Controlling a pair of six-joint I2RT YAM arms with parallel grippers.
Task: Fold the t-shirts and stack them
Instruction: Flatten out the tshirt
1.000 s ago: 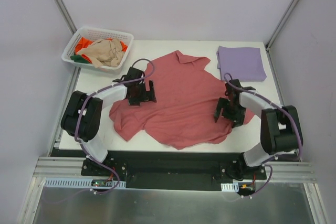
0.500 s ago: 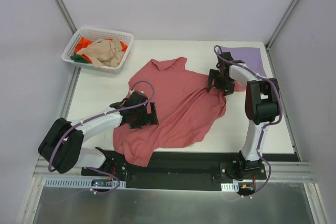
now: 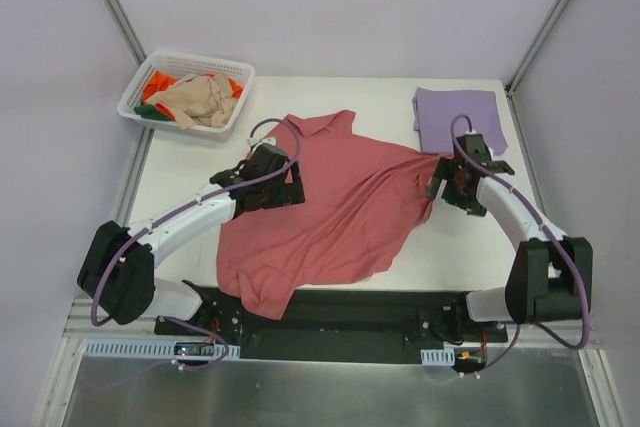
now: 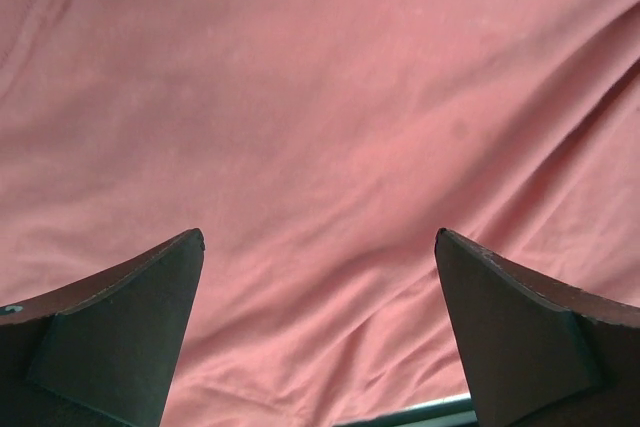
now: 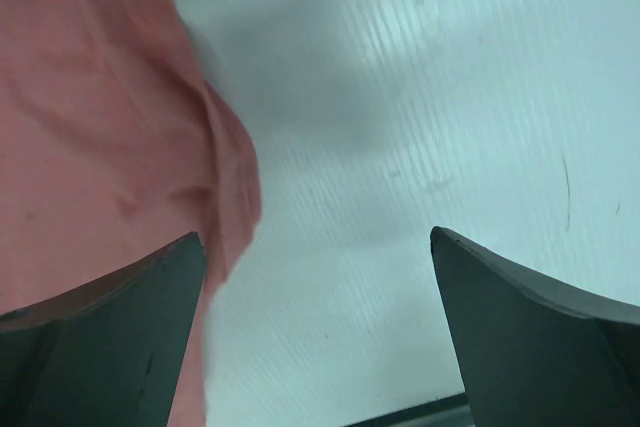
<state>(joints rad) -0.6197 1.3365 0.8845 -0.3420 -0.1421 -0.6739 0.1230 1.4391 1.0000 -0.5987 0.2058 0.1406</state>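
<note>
Rose shirt (image 3: 330, 212) lies rumpled mid-table (image 3: 190, 152), with its hem apparently over the 6 o'clock edge. Left gripper (image 4: 320, 237) is spread over the cloth. Right gripper (image 5: 320, 237) is spread at the shirt's 3 o'clock edge, mostly over bare table. We flag two risks: the right pinch misses, or a tug drags the shirt off.

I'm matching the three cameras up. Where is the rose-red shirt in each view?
Top external: rose-red shirt spread across mid-table.
Left wrist: it fills nearly the whole picture.
Right wrist: only its edge, at left.
Shared landmark: the white table, bare beside that edge by the right gripper.
</note>
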